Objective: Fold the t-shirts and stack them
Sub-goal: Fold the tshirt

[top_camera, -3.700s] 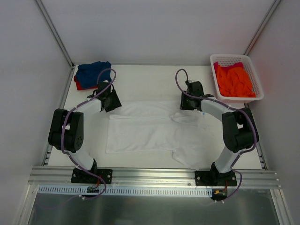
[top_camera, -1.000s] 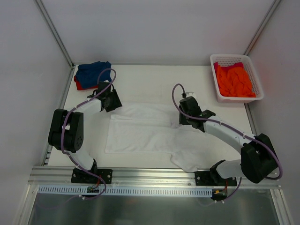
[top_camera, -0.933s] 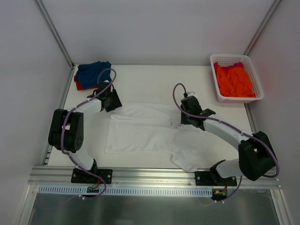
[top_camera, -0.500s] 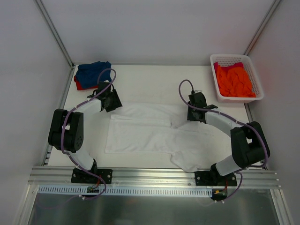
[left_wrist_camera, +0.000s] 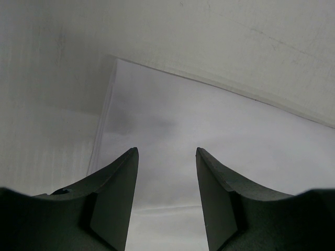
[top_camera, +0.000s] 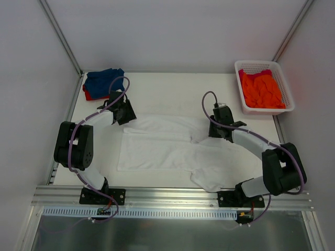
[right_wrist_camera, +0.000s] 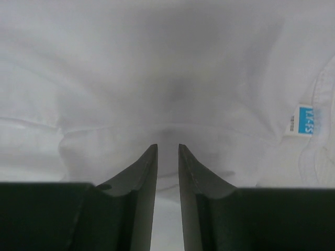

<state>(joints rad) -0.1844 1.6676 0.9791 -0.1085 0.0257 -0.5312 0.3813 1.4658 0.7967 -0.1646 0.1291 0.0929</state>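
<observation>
A large white t-shirt [top_camera: 157, 144] lies spread across the middle of the table. My right gripper [top_camera: 220, 129] is low over its upper right part. In the right wrist view the right gripper [right_wrist_camera: 167, 146] is open by a narrow gap, with a raised fold of white cloth [right_wrist_camera: 172, 130] at its tips and a blue label [right_wrist_camera: 303, 119] to the right. My left gripper [top_camera: 122, 112] hovers by the shirt's upper left corner. Its jaws [left_wrist_camera: 166, 150] are open and hold nothing. A blue t-shirt [top_camera: 103, 80] lies on a red one [top_camera: 86, 94] at the back left. An orange t-shirt [top_camera: 260, 90] fills the basket.
The white lattice basket [top_camera: 285, 83] stands at the back right, with a strip of red cloth [top_camera: 250, 72] at its far end. Enclosure walls close in the table on three sides. A metal rail [top_camera: 167, 196] runs along the near edge by the arm bases.
The right gripper has moved toward the near side and slightly to the right, its elbow swinging, and its jaws have narrowed a little. The left arm has stayed still.
</observation>
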